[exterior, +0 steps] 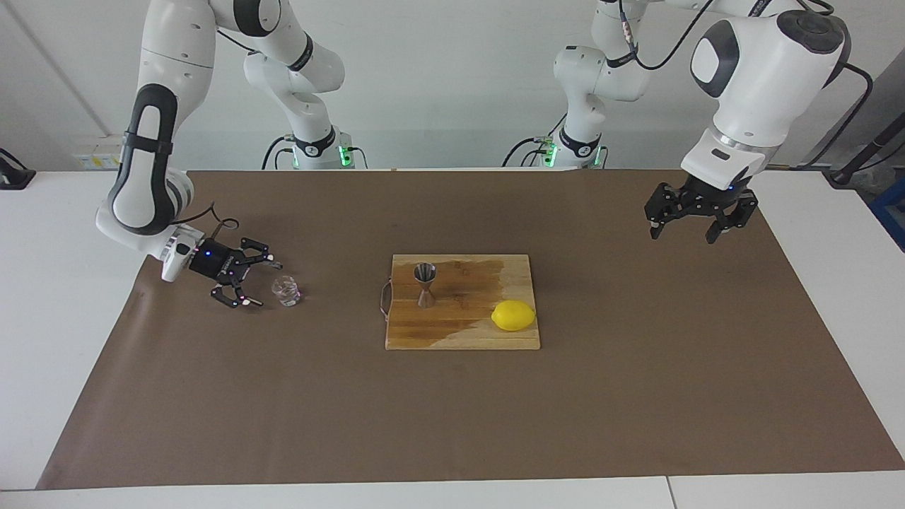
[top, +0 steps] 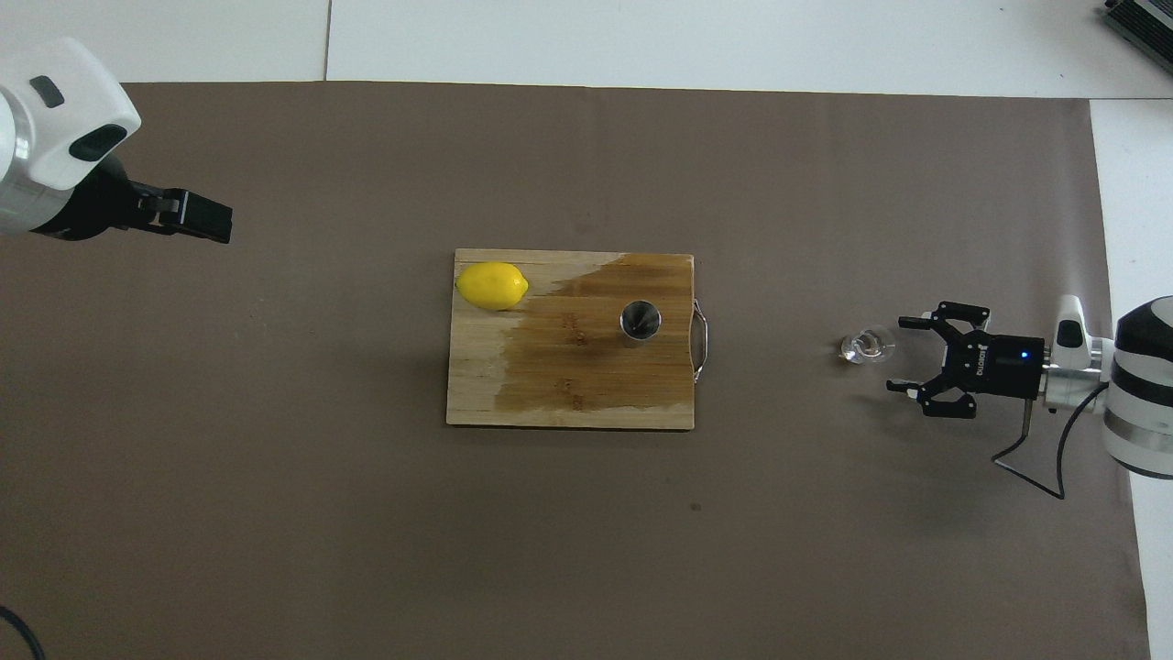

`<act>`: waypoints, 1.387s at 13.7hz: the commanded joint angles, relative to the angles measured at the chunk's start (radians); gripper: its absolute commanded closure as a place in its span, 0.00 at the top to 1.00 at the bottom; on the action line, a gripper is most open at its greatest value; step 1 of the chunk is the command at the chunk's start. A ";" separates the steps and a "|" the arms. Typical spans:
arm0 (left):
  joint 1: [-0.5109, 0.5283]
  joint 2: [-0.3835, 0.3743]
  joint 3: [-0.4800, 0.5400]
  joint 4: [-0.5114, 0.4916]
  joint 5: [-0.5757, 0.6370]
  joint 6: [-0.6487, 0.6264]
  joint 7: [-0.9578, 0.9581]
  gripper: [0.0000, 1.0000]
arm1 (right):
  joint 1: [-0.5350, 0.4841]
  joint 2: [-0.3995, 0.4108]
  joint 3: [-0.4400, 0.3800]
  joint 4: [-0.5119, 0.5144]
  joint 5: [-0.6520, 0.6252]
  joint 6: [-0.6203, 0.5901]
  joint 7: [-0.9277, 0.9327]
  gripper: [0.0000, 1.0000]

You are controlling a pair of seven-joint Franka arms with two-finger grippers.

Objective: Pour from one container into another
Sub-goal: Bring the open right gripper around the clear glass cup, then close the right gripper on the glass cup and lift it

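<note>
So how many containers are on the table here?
2: the clear glass tumbler on the brown mat toward the right arm's end, and the steel jigger upright on the cutting board. None seem hidden.
</note>
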 commanded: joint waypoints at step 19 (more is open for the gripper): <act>0.139 -0.061 -0.068 -0.073 0.022 -0.043 -0.047 1.00 | 0.027 0.002 0.048 -0.040 0.161 0.079 -0.038 0.95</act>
